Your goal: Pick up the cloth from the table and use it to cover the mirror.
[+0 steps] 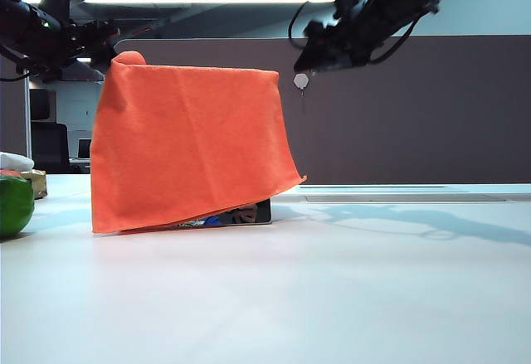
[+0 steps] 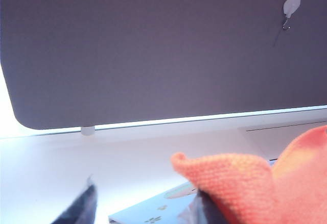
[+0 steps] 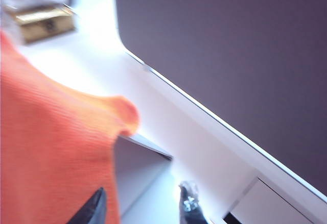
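The orange cloth (image 1: 187, 144) hangs over the upright mirror on the white table (image 1: 290, 298). Only the mirror's lower strip (image 1: 241, 213) shows under the cloth's hem. My left gripper (image 1: 106, 45) sits high by the cloth's top left corner. In the left wrist view the left gripper (image 2: 145, 211) is open, with the mirror's pale back beyond its fingers and a fold of cloth (image 2: 245, 183) beside one finger. My right gripper (image 1: 319, 53) hovers above and right of the cloth, apart from it. In its wrist view the right gripper (image 3: 143, 208) is open and empty, beside the cloth (image 3: 51, 147) and the mirror's edge (image 3: 148, 147).
A green round object (image 1: 15, 205) and a small gold box (image 1: 37, 183) sit at the table's left edge. A grey-brown partition (image 1: 415, 107) with a small white hook (image 1: 301, 80) runs along the back.
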